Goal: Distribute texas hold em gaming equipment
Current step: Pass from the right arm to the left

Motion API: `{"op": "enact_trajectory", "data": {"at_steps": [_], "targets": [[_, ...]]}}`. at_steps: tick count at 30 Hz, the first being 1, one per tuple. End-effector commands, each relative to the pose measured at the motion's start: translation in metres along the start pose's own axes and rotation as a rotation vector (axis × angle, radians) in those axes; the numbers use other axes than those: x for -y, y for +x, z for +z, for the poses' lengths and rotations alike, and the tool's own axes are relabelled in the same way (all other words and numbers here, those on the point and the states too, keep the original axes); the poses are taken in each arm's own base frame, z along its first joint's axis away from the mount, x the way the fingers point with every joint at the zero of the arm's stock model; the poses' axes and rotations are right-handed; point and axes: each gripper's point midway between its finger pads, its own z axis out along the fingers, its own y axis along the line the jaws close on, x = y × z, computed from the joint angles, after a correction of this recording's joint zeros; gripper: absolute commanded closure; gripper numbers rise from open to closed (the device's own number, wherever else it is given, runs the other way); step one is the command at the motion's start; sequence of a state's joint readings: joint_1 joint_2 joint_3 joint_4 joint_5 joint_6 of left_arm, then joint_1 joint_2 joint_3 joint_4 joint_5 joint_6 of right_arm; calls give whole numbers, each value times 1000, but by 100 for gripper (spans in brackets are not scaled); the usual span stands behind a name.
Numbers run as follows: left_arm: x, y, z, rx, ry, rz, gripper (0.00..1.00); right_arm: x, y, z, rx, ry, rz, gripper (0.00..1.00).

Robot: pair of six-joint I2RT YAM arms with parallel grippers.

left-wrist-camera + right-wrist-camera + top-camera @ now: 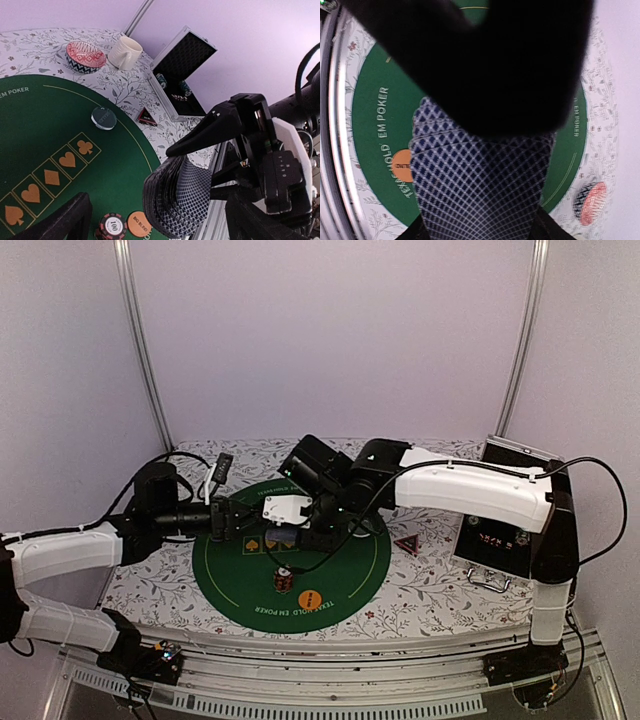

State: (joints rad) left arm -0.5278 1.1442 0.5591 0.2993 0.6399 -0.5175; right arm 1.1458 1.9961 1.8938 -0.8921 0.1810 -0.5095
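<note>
The cards [480, 175] are up off the mat [240, 580], a grey-blue diamond-backed deck fanned slightly at the edges. It fills the lower middle of the right wrist view. The right gripper [288, 532] is clenched on that deck: one black finger lies across the top of it, and the cards bulge out beneath. In the overhead view this is happening just below the centre of the frame, over the upper half of the green circle.

The left gripper [236, 521] comes in from the left, and its jaws are released and spread wide. In the left wrist view, one of its fingers [65, 220] sits at the lower left with green mat showing between it and the deck. It is not gripping anything.

Down on the mat, lower centre in the overhead view, a chip stack [284, 580] stands with an orange button [310, 597] just beside it, towards the bottom edge. A pale button [103, 118] lies flat near the mat's rim, beside the row of suit symbols. The marker [405, 543], black and red, lies off the mat on the floral table [430, 590], right of centre.

Farther right, the case [500, 530] stands open with its lid up. At the upper left of the left wrist view, a pink-patterned bowl [85, 55] and a cream mug [125, 52] sit side by side on the table, well apart from the deck.
</note>
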Motion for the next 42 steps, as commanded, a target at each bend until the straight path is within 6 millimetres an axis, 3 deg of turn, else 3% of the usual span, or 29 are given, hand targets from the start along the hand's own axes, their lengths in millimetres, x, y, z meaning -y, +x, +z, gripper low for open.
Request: {"op": "enact_trajectory", "data": {"at_steps": [1,6,12,17,21,30,38,42], "targets": [[15,1,4,18,72,34,5,-11,-9,-1,-6,-7,-44,47],[8,20,14,-46,61,22,11,-15,-13,-2,-3,1,-60,47],[11,23,12,-17,86,22,11,-15,-20,-5,24,5,-56,47],[13,33,16,-21,125,-37,29,-9,-29,-13,68,22,-48,47],[11,35,21,-33,121,-45,33,-10,-31,-12,63,42,-68,47],[9,37,26,-47,125,-52,55,-15,-32,-4,38,78,-123,47],[11,30,25,-27,128,-52,48,-19,-28,1,15,85,-163,47],[10,36,27,-48,142,-70,60,-19,-30,0,21,90,-162,47]]}}
